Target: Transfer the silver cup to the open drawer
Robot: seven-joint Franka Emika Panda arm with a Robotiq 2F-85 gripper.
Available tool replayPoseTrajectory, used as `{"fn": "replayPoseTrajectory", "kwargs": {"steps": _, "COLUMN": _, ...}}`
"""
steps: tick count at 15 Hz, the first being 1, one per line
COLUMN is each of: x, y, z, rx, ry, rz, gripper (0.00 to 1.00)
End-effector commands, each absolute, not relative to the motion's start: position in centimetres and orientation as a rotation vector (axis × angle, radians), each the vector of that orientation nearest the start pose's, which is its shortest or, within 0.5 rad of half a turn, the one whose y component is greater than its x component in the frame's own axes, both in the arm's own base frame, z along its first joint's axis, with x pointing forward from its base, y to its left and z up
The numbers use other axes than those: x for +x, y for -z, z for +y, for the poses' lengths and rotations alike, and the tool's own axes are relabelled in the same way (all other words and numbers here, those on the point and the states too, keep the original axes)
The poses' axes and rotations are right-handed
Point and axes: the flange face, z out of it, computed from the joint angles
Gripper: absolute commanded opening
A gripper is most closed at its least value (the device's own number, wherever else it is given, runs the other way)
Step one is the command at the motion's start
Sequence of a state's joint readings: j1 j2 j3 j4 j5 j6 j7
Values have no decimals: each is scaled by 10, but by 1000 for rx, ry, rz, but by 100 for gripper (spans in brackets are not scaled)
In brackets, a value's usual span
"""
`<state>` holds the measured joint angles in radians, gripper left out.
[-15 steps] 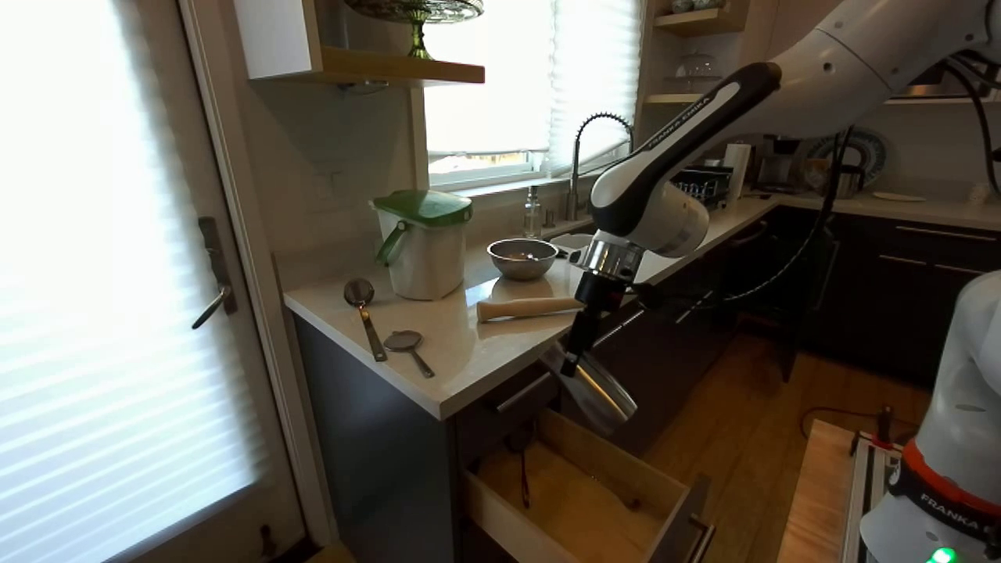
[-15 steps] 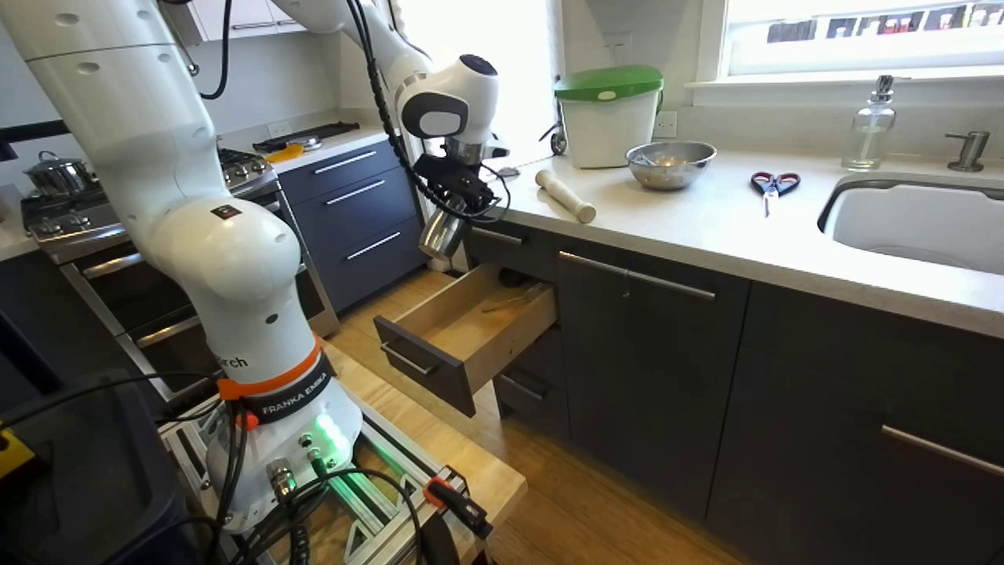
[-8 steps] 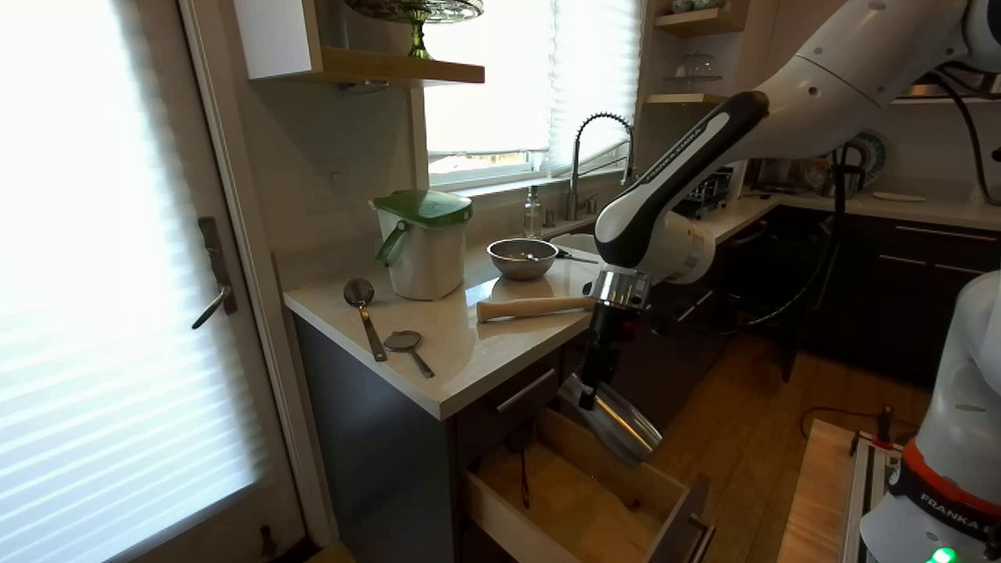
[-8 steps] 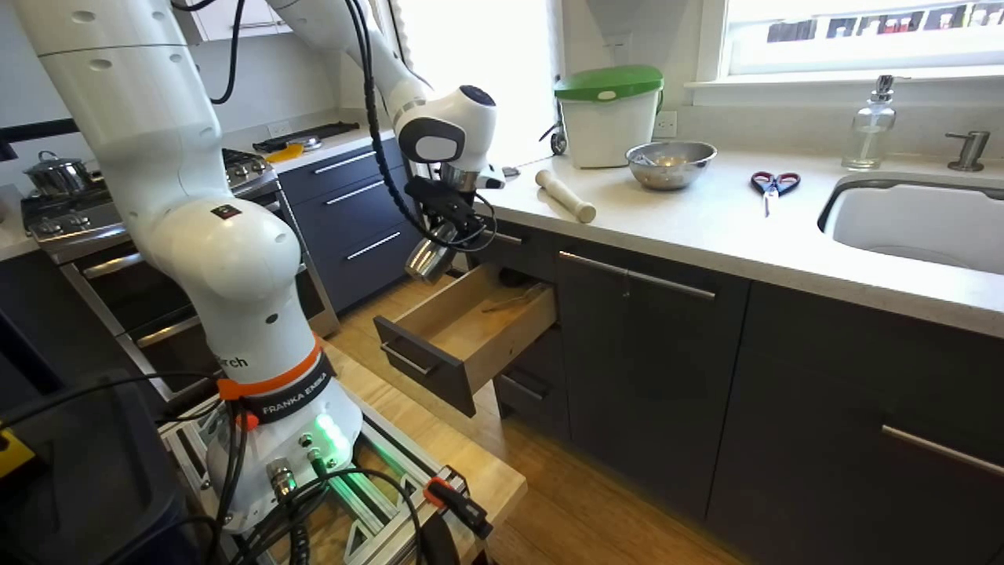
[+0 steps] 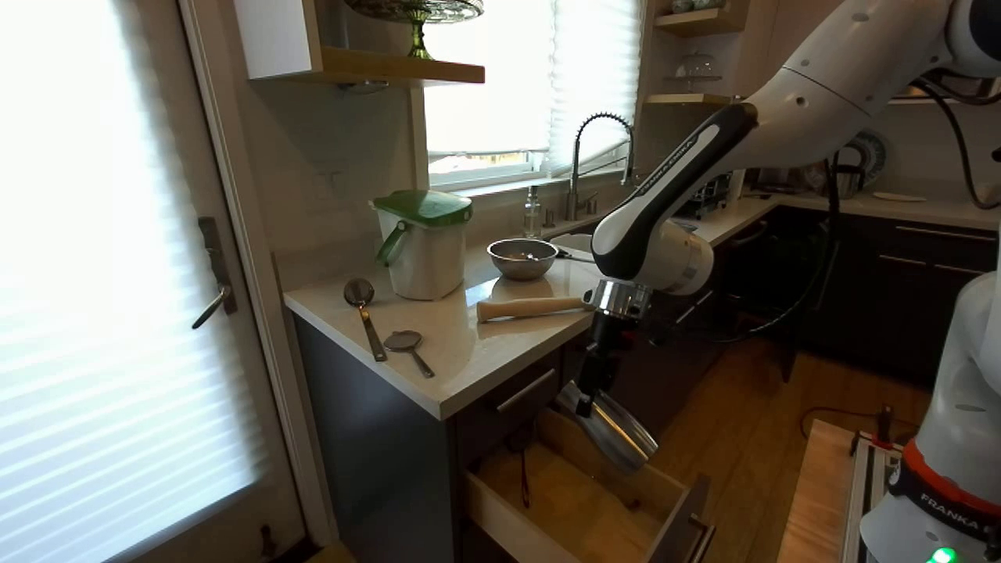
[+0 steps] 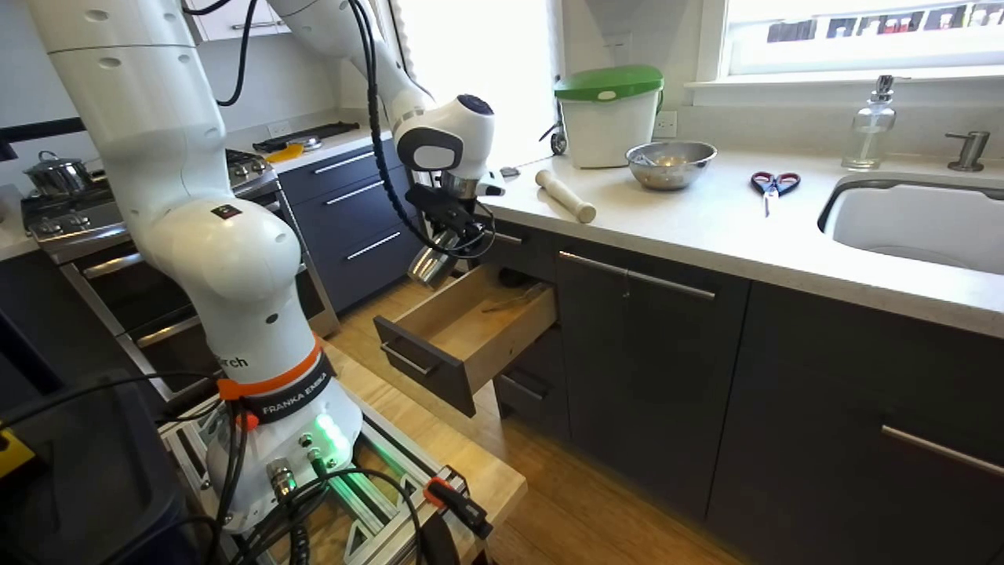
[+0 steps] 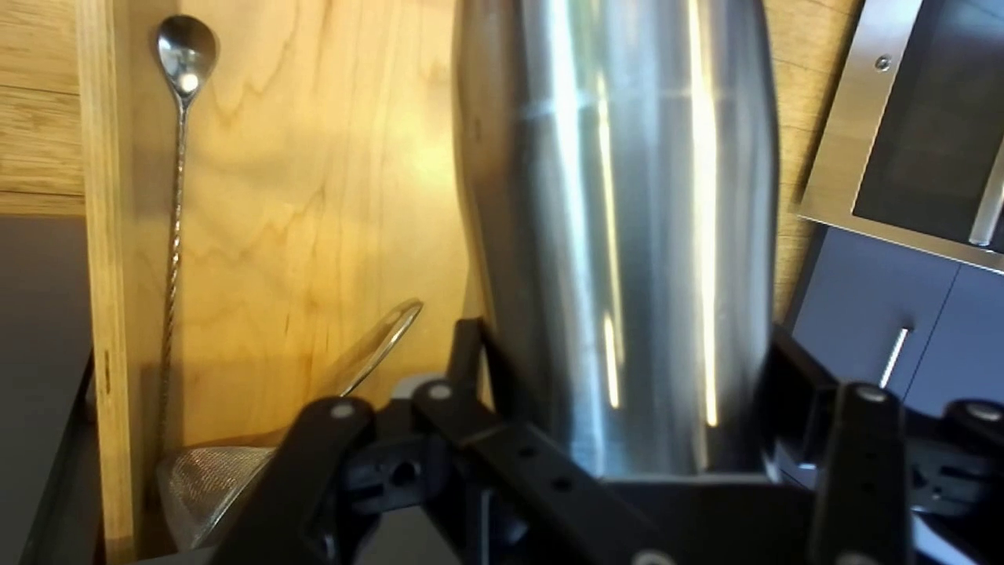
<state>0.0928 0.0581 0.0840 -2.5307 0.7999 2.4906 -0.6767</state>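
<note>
The silver cup (image 5: 614, 438) is tall, shiny grey metal. My gripper (image 7: 627, 353) is shut on it, with black fingers (image 7: 468, 345) on both sides of its wall near one end. In both exterior views the cup (image 6: 430, 267) is tilted, its far end pointing down and away from the counter. The gripper (image 6: 451, 234) holds it above the open drawer (image 6: 510, 345), near its stove-side wall. In the wrist view the cup (image 7: 627, 196) hides part of the drawer's light wood floor (image 7: 314, 204).
In the drawer lie a long twisted spoon (image 7: 186, 55) and a mesh strainer (image 7: 208, 486). The countertop edge (image 5: 442, 407) is beside the arm. On it are a wooden rolling pin (image 5: 524, 308), a metal bowl (image 5: 522, 262), a green-lidded bin (image 5: 426, 250) and a ladle (image 5: 361, 297).
My gripper has moved down with the cup, and outward from the counter over the drawer. In the last half second it has shifted only slightly. The cup has stayed in the grip.
</note>
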Motion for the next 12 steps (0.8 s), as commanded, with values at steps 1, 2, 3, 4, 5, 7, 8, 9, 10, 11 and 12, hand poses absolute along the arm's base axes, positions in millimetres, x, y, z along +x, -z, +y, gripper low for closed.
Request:
{"fn": "replayPoseTrajectory", "kwargs": {"steps": 1, "x": 442, "y": -245, "z": 75, "rx": -2672, "ry": 28, "rz": -244, "gripper": 57}}
{"fn": "replayPoseTrajectory", "kwargs": {"steps": 2, "x": 445, "y": -237, "z": 78, "rx": -2677, "ry": -7, "rz": -238, "gripper": 57}}
{"fn": "replayPoseTrajectory", "kwargs": {"steps": 3, "x": 447, "y": -233, "z": 79, "rx": -2684, "ry": -24, "rz": -234, "gripper": 57}}
{"fn": "replayPoseTrajectory", "kwargs": {"steps": 4, "x": 450, "y": -227, "z": 81, "rx": -2683, "ry": -43, "rz": -231, "gripper": 57}}
{"fn": "replayPoseTrajectory", "kwargs": {"steps": 5, "x": 452, "y": -222, "z": 81, "rx": -2686, "ry": -59, "rz": -221, "gripper": 57}}
{"fn": "replayPoseTrajectory", "kwargs": {"steps": 7, "x": 455, "y": -208, "z": 81, "rx": -2692, "ry": -99, "rz": -198, "gripper": 57}}
{"fn": "replayPoseTrajectory", "kwargs": {"steps": 8, "x": 456, "y": -201, "z": 81, "rx": -2693, "ry": -120, "rz": -186, "gripper": 57}}
{"fn": "replayPoseTrajectory", "kwargs": {"steps": 9, "x": 456, "y": -192, "z": 81, "rx": -2697, "ry": -144, "rz": -171, "gripper": 57}}
{"fn": "replayPoseTrajectory", "kwargs": {"steps": 10, "x": 457, "y": -185, "z": 81, "rx": -2701, "ry": -162, "rz": -159, "gripper": 57}}
{"fn": "replayPoseTrajectory", "kwargs": {"steps": 11, "x": 458, "y": -177, "z": 80, "rx": -2706, "ry": -184, "rz": -140, "gripper": 57}}
{"fn": "replayPoseTrajectory", "kwargs": {"steps": 12, "x": 458, "y": -170, "z": 80, "rx": -2707, "ry": -202, "rz": -125, "gripper": 57}}
